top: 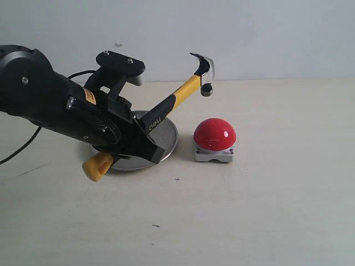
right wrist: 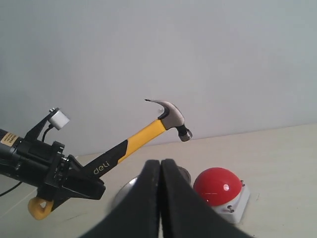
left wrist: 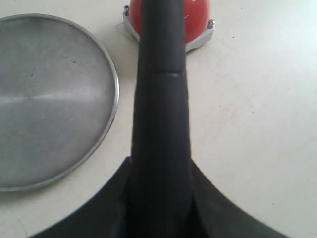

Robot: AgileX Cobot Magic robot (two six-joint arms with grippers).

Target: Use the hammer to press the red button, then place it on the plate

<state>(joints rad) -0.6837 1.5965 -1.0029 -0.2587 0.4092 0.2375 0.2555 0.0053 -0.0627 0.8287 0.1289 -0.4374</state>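
While the left pincer (top: 138,141) is clamped on the black lower part of the hammer (top: 176,98), we find the tool lifted clear of the desk (top: 266,210) at a slant. Its yellow looped tip is low and its silver head is high in the air, over the red button (top: 214,134) and a little toward the plate (top: 168,137). The plate lies on the desk just beside the button, partly under the arm. The right pincer (right wrist: 161,166) is pressed closed on nothing and sits back from the work.

We judge the press not yet made, and several things could spoil it. The grip sits far from the head, so the handle may twist or slip between the fingers when the head meets resistance. The dome is glossy and rounded, so a strike off its crown could glance sideways and push the small base across the desk instead of pressing it. With the plate so near, a skidding button or a low swing might knock its rim. Later, the long hammer could land with one end hanging over the plate's edge and tip off.

Much is hard for us to read. From the left wrist the handle blocks the head entirely and most of the button. The arm covers part of the plate in the outside view, and the contact between fingers and handle is buried in black. How far the head stands in front of or behind the dome we cannot tell.
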